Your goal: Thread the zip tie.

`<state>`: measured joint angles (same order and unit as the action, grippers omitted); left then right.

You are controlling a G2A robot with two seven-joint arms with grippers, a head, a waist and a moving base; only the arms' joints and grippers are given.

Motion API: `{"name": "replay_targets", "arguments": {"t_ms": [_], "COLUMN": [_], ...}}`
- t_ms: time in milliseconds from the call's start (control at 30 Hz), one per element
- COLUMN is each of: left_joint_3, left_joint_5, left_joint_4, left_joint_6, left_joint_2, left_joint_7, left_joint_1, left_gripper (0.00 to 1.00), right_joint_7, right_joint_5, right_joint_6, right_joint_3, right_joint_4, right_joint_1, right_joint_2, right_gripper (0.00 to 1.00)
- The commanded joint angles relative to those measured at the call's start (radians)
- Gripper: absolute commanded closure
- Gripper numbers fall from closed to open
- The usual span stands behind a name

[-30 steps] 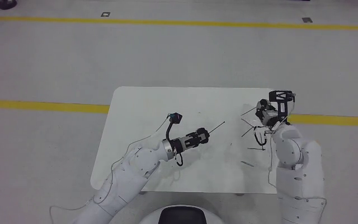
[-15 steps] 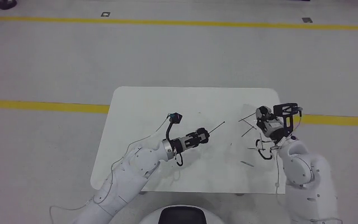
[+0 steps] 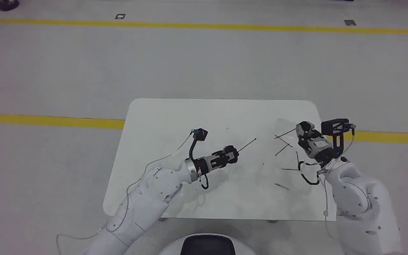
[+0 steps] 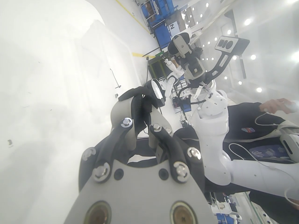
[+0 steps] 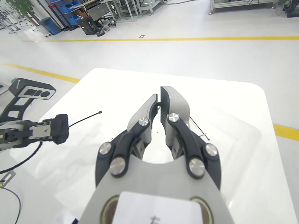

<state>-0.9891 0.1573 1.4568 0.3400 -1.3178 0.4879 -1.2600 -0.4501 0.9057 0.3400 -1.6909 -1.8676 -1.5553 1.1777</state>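
Grey floor [image 3: 191, 64] crossed by yellow lines [image 3: 191, 26] surrounds the white table [image 3: 166, 127], which carries the work.

Over the middle of the table, the left end effector [image 3: 232, 153] is closed on one end of a black zip tie [image 3: 247, 145]. The strap juts out straight above the table, and its small head is at the free end, which touches nothing.

Near the table's edge on the robot's right, the right end effector [image 5: 160, 100] has its fingers drawn almost together. They pinch a thin dark sliver at the tips. This seems to be a second zip tie [image 3: 285, 134], whose strap runs from those tips toward the table's middle, though the grip is too small to confirm.

Several loose ties [image 3: 281, 150] lie flat on that same side of the table, close to the right end effector.

As for progress, the threading appears not yet begun. No strap forms a loop, and no tail sits in a head. The two end effectors hang well apart over the table.

What looks done is the picking up. What remains is bringing a tail to a head, lining up that narrow slot, and pushing the strap through, so nearly the whole of the fine work lies ahead.
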Motion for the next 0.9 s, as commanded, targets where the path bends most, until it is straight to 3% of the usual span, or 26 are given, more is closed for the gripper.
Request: {"name": "replay_targets", "arguments": {"t_ms": [0,300,433,633,733,867], "left_joint_3": [0.000,0.000,0.008,0.027,0.027,0.032], "left_joint_5": [0.000,-0.005,-0.016,0.027,0.021,0.039], "left_joint_4": [0.000,0.001,0.001,0.021,0.027,0.040], "left_joint_6": [0.000,-0.004,-0.049,-0.168,-0.191,-0.209], "left_joint_2": [0.000,0.000,-0.003,-0.007,-0.008,-0.006], "left_joint_7": [0.000,-0.008,-0.050,-0.142,-0.165,-0.180], "left_joint_1": [0.000,-0.002,0.006,0.004,-0.001,-0.008], "left_gripper": [1.00,1.00,1.00,1.00,1.00,1.00], "right_joint_7": [0.000,0.000,0.078,0.294,0.375,0.419], "right_joint_5": [0.000,0.000,0.002,0.082,0.116,0.151], "right_joint_6": [0.000,0.000,0.000,0.000,0.000,0.000], "right_joint_3": [0.000,0.000,0.022,0.060,0.077,0.109], "right_joint_4": [0.000,0.000,-0.027,-0.090,-0.088,-0.068], "right_joint_1": [0.000,0.000,-0.018,-0.079,-0.099,-0.080], "right_joint_2": [0.000,0.000,-0.002,-0.028,-0.048,-0.075], "right_gripper": [1.00,1.00,1.00,1.00,1.00,1.00]}}
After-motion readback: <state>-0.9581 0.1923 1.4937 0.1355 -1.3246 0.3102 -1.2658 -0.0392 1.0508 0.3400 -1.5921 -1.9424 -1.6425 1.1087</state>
